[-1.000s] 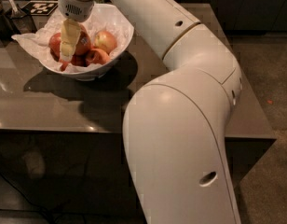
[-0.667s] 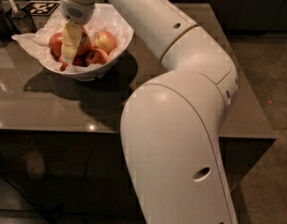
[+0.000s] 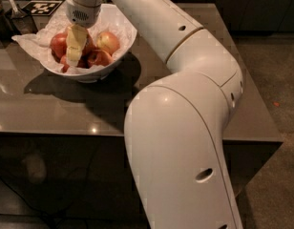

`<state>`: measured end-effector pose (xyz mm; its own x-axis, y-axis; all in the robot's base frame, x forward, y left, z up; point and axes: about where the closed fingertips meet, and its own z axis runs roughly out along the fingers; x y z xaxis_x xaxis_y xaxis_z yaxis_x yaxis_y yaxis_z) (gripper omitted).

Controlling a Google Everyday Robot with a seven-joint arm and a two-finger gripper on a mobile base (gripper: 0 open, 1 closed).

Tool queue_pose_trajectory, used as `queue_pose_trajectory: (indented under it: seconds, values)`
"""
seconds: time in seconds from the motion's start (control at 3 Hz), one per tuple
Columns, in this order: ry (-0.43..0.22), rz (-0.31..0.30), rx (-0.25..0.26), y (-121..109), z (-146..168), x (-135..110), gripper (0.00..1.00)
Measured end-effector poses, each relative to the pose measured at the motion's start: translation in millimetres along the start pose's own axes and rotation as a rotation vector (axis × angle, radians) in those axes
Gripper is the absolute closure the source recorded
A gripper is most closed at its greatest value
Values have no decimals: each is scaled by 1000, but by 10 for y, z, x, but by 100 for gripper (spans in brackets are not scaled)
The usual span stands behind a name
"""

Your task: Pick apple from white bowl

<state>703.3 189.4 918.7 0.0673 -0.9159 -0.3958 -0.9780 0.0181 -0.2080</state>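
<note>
Reaching out from my bulky white arm (image 3: 185,142) in the foreground, across the dark glossy table (image 3: 51,109), my gripper (image 3: 73,56) dips into the white bowl (image 3: 119,56) at the table's far left. That bowl is deep, round, lined with crumpled white paper, and holds red-yellow apples (image 3: 108,41). Whether my gripper clasps one, I cannot tell. Beyond lies a black-and-white marker card (image 3: 42,6)

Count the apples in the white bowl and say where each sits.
5 apples in the white bowl: one left, one in the middle, one back right, one front right, one low at front left. The gripper, down among them, may hide more.
</note>
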Motion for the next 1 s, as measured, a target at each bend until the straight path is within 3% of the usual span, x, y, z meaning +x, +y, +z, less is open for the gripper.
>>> queue_pose_trajectory:
  seconds: [0.33,1.0]
  values:
    - [0,0,0,0,0,0,18]
    - [0,0,0,0,0,0,66]
